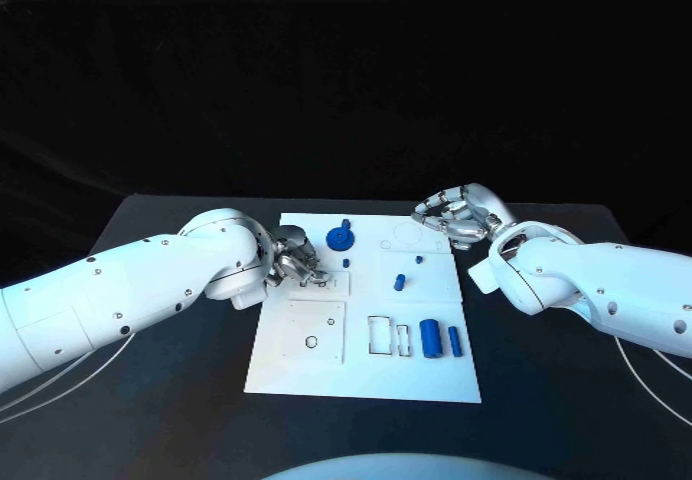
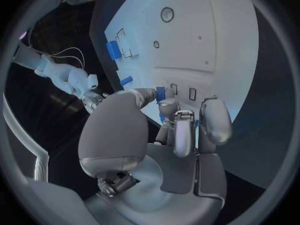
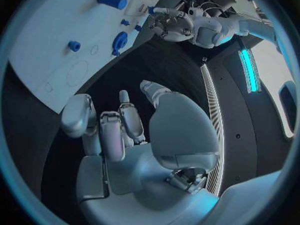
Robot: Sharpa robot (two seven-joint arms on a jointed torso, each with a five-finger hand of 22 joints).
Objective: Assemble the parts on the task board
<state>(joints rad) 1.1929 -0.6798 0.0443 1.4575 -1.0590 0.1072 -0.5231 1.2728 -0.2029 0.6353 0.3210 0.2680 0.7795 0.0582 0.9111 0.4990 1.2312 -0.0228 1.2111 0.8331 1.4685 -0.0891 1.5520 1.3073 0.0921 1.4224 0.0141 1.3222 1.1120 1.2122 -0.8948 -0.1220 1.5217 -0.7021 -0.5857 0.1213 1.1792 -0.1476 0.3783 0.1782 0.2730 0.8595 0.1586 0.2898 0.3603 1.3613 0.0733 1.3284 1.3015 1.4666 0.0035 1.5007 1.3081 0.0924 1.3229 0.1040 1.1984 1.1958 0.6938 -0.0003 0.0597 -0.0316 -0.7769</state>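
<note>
The white task board (image 1: 361,375) lies in the middle of the table. My left hand (image 1: 293,262) is over the board's left edge, beside two small slots (image 2: 192,93). It pinches a small blue part (image 2: 160,92) between thumb and finger, and the part also shows at its fingertips (image 3: 150,9). My right hand (image 1: 462,213) hovers at the board's far right corner, fingers curled in with nothing in them (image 3: 119,130). On the board are a blue gear (image 1: 340,238), a small blue peg (image 1: 346,263), two small blue pieces (image 1: 400,283), a blue cylinder (image 1: 431,338) and a blue bar (image 1: 454,341).
The black table (image 1: 577,400) surrounds the board. A rectangular cut-out (image 1: 379,335) lies left of the cylinder. A circle outline (image 1: 408,235) is marked near my right hand. The near left of the board has a raised plate with a hole (image 1: 313,342).
</note>
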